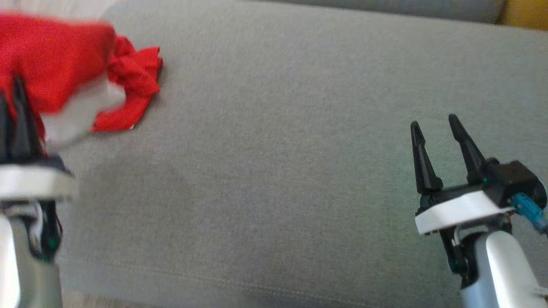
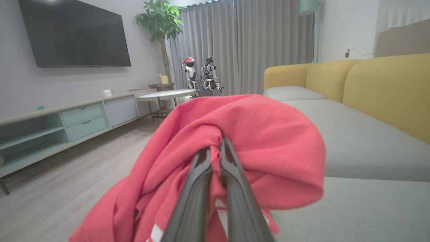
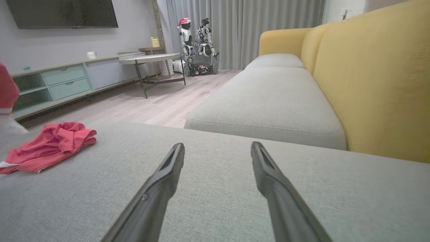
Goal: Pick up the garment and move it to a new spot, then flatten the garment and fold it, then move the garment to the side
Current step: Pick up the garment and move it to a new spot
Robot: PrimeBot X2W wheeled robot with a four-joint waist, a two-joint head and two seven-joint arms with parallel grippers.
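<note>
Pinches a fold of the red garment [image 2: 262, 141] between the left fingers [image 2: 196, 191], shut tight on the cloth. Holds that bunch up so it drapes over and around the fingertips, with a strip of white trim low down beside them. In the head view, places the garment [image 1: 55, 60] at the far left of the grey seat cushion [image 1: 278, 149], blurred where it meets the left fingers [image 1: 21, 124], its crumpled tail lying on the cushion just to the right. From the right wrist view, shows that tail [image 3: 53, 144] resting flat on the cushion near its left edge. Keeps the right fingers [image 1: 421, 158] spread wide at the lower right, well apart from the garment, gripping nothing. Points the right fingers [image 3: 164, 178] along the bare cushion, with the yellow backrest [image 3: 369, 84] to their right.
</note>
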